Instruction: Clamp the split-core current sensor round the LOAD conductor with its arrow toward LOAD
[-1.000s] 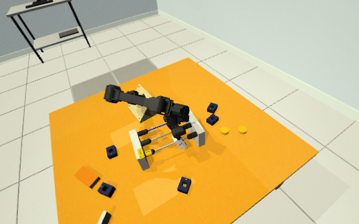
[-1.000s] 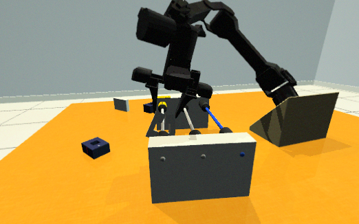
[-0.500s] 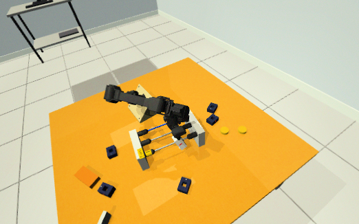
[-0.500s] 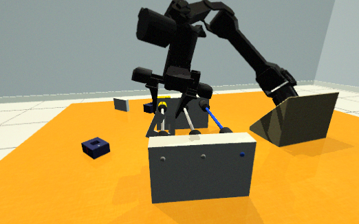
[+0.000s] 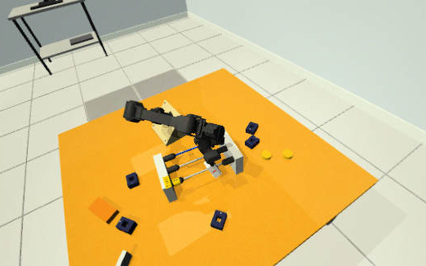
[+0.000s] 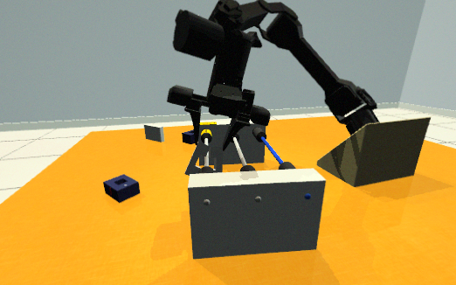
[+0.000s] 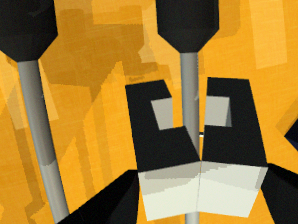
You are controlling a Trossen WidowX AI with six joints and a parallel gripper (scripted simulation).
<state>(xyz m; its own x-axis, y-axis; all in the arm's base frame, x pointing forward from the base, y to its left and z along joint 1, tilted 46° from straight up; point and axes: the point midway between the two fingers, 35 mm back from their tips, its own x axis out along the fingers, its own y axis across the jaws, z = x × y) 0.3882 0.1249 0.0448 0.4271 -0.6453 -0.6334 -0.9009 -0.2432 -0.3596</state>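
Observation:
The LOAD conductor is the grey rod (image 5: pixel 193 175) (image 6: pixel 206 153) (image 7: pixel 189 75) beside the yellow marker (image 5: pixel 167 182) (image 6: pixel 208 123); its lettering is too small to read. The white and black sensor (image 5: pixel 214 170) (image 6: pixel 196 161) (image 7: pixel 170 187) is at this rod, near the rack end opposite the marker. Its two halves stand spread, one on each side of the rod, with the gap facing down. My gripper (image 5: pixel 210 162) (image 6: pixel 211 144) (image 7: pixel 199 176) is shut on the sensor from above. No red mark shows on the sensor; the arrow's direction cannot be made out.
A middle grey rod (image 5: pixel 191 162) (image 6: pixel 239 152) (image 7: pixel 37 100) and a blue rod (image 5: pixel 186 151) (image 6: pixel 272 150) run alongside, between two end blocks (image 5: pixel 238 163) (image 6: pixel 255 227). Several dark blue blocks (image 5: pixel 219 220) (image 6: pixel 121 189), yellow discs (image 5: pixel 287 153) and an orange block (image 5: pixel 103 209) lie around.

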